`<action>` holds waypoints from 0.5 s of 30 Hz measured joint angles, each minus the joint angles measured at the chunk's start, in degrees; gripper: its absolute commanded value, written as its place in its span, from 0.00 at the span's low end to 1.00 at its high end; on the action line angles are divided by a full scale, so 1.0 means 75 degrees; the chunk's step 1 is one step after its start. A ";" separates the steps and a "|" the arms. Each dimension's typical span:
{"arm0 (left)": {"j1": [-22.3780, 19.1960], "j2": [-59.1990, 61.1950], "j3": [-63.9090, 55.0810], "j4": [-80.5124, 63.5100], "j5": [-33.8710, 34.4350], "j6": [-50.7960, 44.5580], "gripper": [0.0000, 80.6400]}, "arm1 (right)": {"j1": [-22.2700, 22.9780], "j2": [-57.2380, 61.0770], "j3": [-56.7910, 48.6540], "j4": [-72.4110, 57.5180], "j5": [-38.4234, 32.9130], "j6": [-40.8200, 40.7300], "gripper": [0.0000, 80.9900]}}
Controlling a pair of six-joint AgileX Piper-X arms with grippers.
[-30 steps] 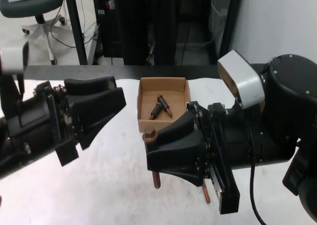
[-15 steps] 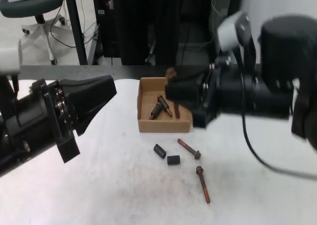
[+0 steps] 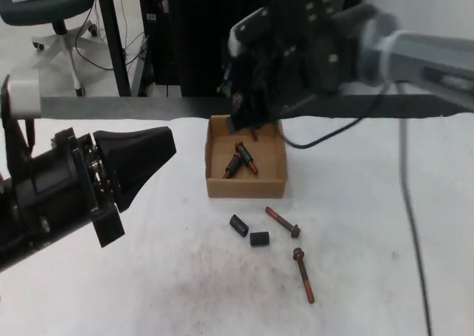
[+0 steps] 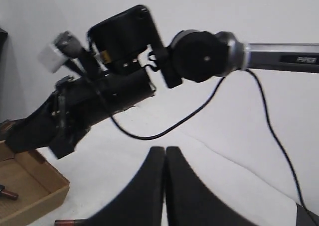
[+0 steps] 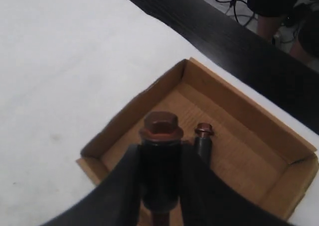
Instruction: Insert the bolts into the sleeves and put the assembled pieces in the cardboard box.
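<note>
The sleeved bolt [image 5: 160, 156] is being clenched by the right fingers [image 5: 122, 186] over the cardboard box [image 5: 130, 116] and should be lowered close before release; the left fingers [image 4: 144, 191] are being held closed, empty.

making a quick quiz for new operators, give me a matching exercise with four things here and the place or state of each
1. left gripper
2. right gripper
3. two black sleeves
4. cardboard box

a. loose on the table
b. shut, holding nothing
c. assembled pieces lie inside
d. shut on a sleeved bolt above the box

Pairs: 1-b, 2-d, 3-a, 4-c
</note>
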 measured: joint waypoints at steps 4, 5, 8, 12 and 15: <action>0.0000 -0.0102 0.0000 0.0017 0.0112 0.0000 0.00 | 0.0000 0.0977 -0.0658 0.0347 0.0572 0.0000 0.01; 0.0000 -0.0131 0.0000 0.0017 0.0136 0.0000 0.00 | 0.0000 0.1081 -0.0687 0.0345 0.0644 0.0000 0.01; 0.0000 -0.0186 0.0000 0.0017 0.0172 0.0000 0.00 | 0.0000 0.1227 -0.0703 0.0252 0.0788 0.0000 0.01; 0.0000 -0.0201 0.0012 0.0017 0.0192 0.0000 0.00 | -0.0093 0.1289 -0.0759 0.0041 0.1076 0.0000 0.01; 0.0000 -0.0201 0.0012 0.0017 0.0188 0.0000 0.00 | -0.0181 0.1317 -0.0775 -0.0049 0.1224 0.0000 0.01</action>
